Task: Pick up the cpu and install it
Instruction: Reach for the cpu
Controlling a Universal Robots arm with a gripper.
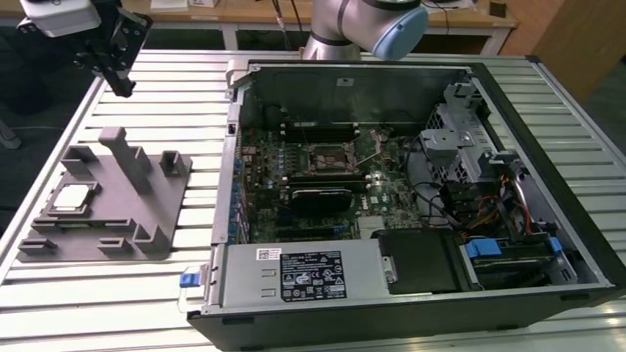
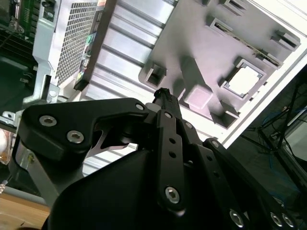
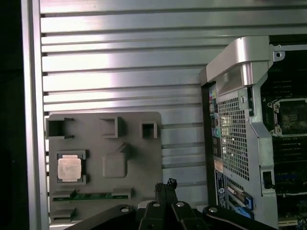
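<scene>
Grey plastic makes up the holder (image 1: 117, 213) that lies on the ribbed metal tabletop (image 1: 146, 95). The cpu (image 1: 72, 198) sits flat in a square pocket of the holder, shiny side up. In the exterior view it is on the left part of the holder, and the open case (image 1: 352, 92) is on the holder's other side. In both wrist views the cpu (image 3: 68, 167) (image 2: 244, 81) lies in that pocket with nothing touching it.

The tool (image 1: 124, 88) hangs in the air over the tabletop, past the far end of the holder in the exterior view. It is well apart from the cpu. Its two black fingers are pressed together, and nothing is between them. In both wrist views the tool (image 3: 166, 184) (image 2: 162, 92) comes to one thin tip.

The case lies just beside the holder with its open side up. A green board is inside it. The socket (image 1: 328, 156) sits near the middle of the board, well apart from the cpu. The silver and blue arm (image 1: 362, 26) rises behind the case.
</scene>
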